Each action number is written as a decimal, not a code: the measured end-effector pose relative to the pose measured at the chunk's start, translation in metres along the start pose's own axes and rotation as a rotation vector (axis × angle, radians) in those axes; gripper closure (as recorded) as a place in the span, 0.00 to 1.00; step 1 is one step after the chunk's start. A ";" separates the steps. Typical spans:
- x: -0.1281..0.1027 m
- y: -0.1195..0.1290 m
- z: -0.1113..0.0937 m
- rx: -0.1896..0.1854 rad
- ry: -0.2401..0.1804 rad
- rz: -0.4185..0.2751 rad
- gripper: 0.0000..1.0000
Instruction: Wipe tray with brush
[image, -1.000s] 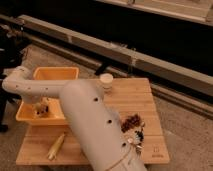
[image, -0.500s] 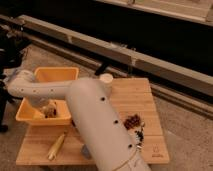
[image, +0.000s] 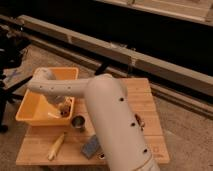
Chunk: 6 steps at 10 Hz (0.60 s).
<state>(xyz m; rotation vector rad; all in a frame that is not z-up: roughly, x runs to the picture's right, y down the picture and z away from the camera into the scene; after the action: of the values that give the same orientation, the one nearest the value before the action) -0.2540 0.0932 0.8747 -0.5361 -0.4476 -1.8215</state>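
Sliding sideways since the earlier frame, the robot's two-finger gripper (image: 64, 110) is now working in the near corner of the large rectangular yellow-orange plastic tray (image: 36, 106). It is close to the tray wall that faces the middle of the table. The thick white robot arm (image: 112, 125) is reaching over that wall and bending down into the tray.

The fingers are pressed together, apparently clamping the small tan wooden brush (image: 62, 106) against the tray floor. The brush's bristles are hard to make out.

Judging by its look, the brush is light and stiff, a hard block with springy bristles, and is best gripped across the block's sides with the bristles down. The tray looks light and smooth, so it may skid under a hard push.

The tray is resting on a pale wooden slatted table (image: 145, 100). Also on the table are a small dark cup (image: 77, 123) just beside the tray, a pale yellow long object (image: 56, 146) and a grey-blue sponge block (image: 91, 146).

A long grey beam (image: 125, 52) is crossing behind the table, above a rough grey floor (image: 185, 125).
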 end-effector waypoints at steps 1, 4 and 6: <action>0.005 0.000 0.001 0.002 0.002 -0.001 1.00; 0.022 -0.034 -0.005 0.026 0.020 -0.025 1.00; 0.034 -0.071 -0.015 0.054 0.038 -0.047 1.00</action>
<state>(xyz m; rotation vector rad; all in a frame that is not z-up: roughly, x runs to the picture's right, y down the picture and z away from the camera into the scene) -0.3330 0.0797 0.8790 -0.4568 -0.4855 -1.8567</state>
